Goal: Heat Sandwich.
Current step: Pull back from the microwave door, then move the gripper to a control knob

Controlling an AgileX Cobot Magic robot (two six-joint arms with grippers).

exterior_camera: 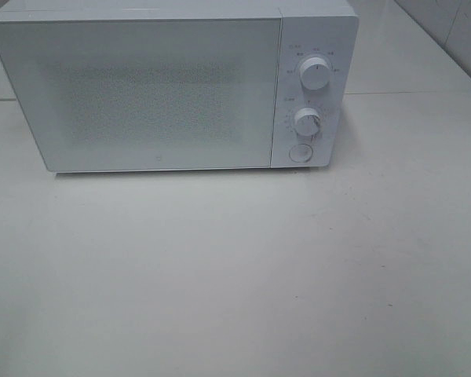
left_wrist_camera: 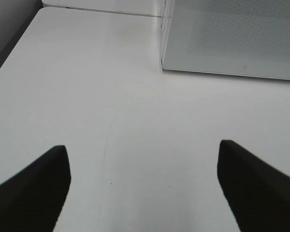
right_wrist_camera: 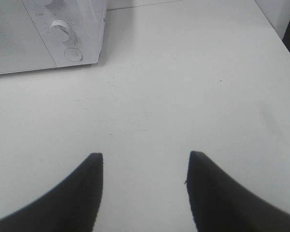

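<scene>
While its door (exterior_camera: 141,94) is shut and frosted, the microwave (exterior_camera: 173,23) hides whatever is inside it, so its contents cannot be told. It is the only container in view. Where the sandwich lies cannot be told either; no view shows it.

One microwave stands on the white table (exterior_camera: 235,275). Its control panel carries two dials, an upper (exterior_camera: 315,73) and a lower (exterior_camera: 307,122), with one round button (exterior_camera: 300,152) beneath them.

Two pincers show, one in each wrist view. The left pincer (left_wrist_camera: 142,147) stands wide, its two dark fingers (left_wrist_camera: 36,188) far apart, with only bare table between them and nothing held. Ahead of it, and off toward the other arm's side, is the microwave's near corner, well apart from the fingertips.

The right pincer (right_wrist_camera: 145,154) is also parted, more narrowly, and grips nothing; bare table fills the gap between its two fingers (right_wrist_camera: 217,193). Ahead of it, toward the left arm's side, sits the control-panel end of the microwave, well apart from the tips.
</scene>
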